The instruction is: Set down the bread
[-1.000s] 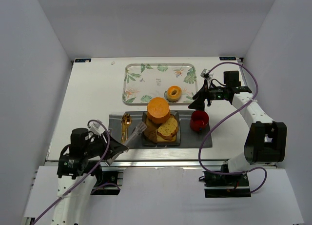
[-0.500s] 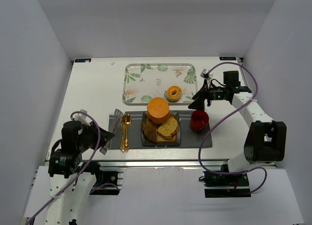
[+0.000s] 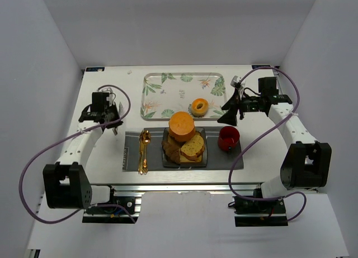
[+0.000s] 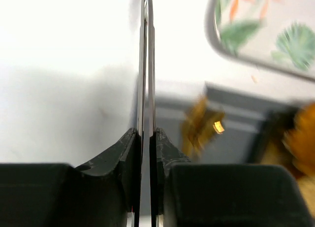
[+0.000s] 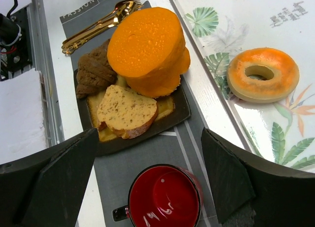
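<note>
The bread point(image 3: 193, 148) point(image 5: 125, 110), an oval tan slice with a brown crust, lies on the dark square plate point(image 3: 203, 163) point(image 5: 179, 111) beside a big orange round loaf point(image 3: 182, 126) point(image 5: 146, 48) and a dark brown pastry point(image 5: 93, 72). My right gripper point(image 3: 228, 117) point(image 5: 149, 133) hangs open to the right of the plate, over the red cup point(image 3: 229, 138) point(image 5: 163, 197), with nothing between its fingers. My left gripper point(image 3: 113, 123) point(image 4: 146, 20) is far off at the table's left, jaws almost together on something thin.
A leaf-patterned tray point(image 3: 162, 87) point(image 5: 236, 20) at the back holds a ring donut point(image 3: 199, 107) point(image 5: 263, 74). Gold cutlery point(image 3: 144, 149) point(image 5: 96, 24) lies on the grey placemat point(image 3: 224, 160) to the left of the plate. White walls enclose the table.
The left arm has swung from the plate's near-left corner back to the table's far left, and its jaws have closed. The right gripper has risen slightly.
</note>
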Controlling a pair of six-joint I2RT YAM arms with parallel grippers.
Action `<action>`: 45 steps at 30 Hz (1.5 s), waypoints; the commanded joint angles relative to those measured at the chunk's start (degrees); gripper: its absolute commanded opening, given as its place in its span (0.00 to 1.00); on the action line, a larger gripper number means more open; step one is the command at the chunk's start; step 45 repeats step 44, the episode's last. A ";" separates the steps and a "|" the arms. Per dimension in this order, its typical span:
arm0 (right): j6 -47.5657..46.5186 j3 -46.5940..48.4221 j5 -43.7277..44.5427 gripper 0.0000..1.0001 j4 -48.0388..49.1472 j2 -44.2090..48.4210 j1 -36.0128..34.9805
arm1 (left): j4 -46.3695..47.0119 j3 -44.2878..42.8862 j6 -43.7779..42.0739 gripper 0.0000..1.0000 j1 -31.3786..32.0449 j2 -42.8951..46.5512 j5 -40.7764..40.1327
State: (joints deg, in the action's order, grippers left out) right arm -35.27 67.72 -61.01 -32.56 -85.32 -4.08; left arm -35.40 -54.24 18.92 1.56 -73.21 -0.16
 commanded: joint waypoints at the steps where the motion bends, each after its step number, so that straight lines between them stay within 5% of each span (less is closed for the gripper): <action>1: -3.14 -0.05 -1.21 0.89 -2.25 2.79 0.47 | 11.82 -1.94 -16.75 0.10 -0.95 -2.45 -6.78; 4: -2.88 -0.84 -1.56 0.90 -2.16 3.31 0.47 | 18.84 2.02 -24.25 0.10 -0.95 -5.09 -4.59; 7: -3.93 -1.10 -0.78 0.89 -2.60 4.02 0.47 | 20.80 5.72 -26.29 0.21 -1.03 -7.11 -3.27; 12: -4.64 -0.66 -0.25 0.89 -3.65 3.67 0.47 | 20.72 9.15 -28.06 0.53 -1.21 -9.58 -0.97; 19: -4.46 0.30 1.42 0.89 -3.92 3.23 0.47 | 17.65 9.76 -27.10 0.61 -1.47 -12.13 -0.71; 20: -4.03 0.39 1.77 0.89 -3.57 3.40 0.47 | 17.47 9.85 -26.57 0.76 -1.47 -11.96 -2.02; 21: -1.76 0.30 2.73 0.89 -2.96 3.40 0.47 | 17.47 9.85 -26.04 0.80 -1.47 -11.26 -2.47; 22: -0.52 0.22 3.35 0.89 -2.26 3.67 0.39 | 17.38 9.77 -24.99 0.98 -1.47 -10.73 -3.17; 30: 15.57 2.05 19.51 0.89 5.31 2.88 0.47 | 14.66 5.20 -15.15 0.98 -4.11 -1.77 -6.42; 35: 20.75 6.63 18.39 0.89 6.19 0.68 0.47 | 11.15 0.73 -7.33 0.98 -4.20 6.75 -6.52; 45: 28.76 13.75 14.18 0.89 7.42 -4.42 0.39 | 14.30 3.17 5.16 0.98 -4.20 22.84 9.12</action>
